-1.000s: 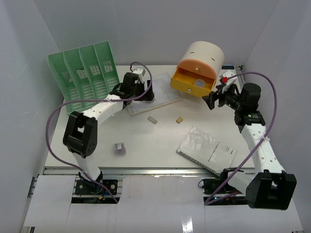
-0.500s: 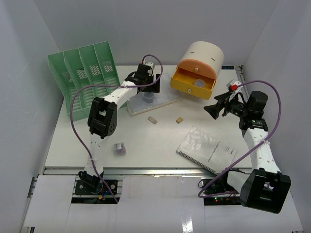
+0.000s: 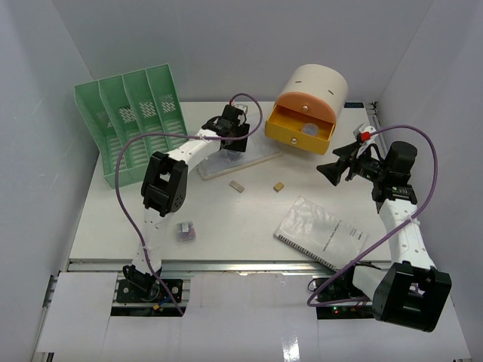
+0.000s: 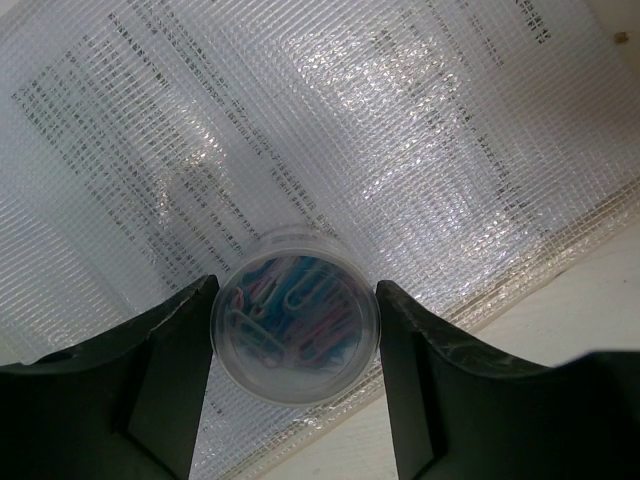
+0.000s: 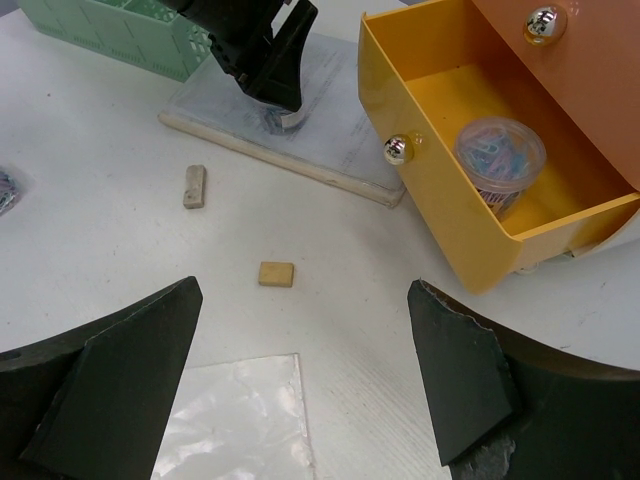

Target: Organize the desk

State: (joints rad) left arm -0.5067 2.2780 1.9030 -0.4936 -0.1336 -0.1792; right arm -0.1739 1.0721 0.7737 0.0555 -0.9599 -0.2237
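Left end effector clamps the clear round plastic paper-clip tub atop the translucent mesh pouch — right end effector gapes, empty.

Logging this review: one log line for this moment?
left fingers: gripping clear round paper-clip tub on mesh document pouch | right fingers: open, facing yellow plastic drawer

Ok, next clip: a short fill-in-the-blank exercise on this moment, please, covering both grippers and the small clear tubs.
1. The left gripper clasps a clear tub full of coloured ____.
2. That tub stands on a mesh document pouch; a second tub sits inside the open yellow ____.
3. The right gripper holds nothing, its jaws standing ____.
Missing words: paper clips; drawer; open.
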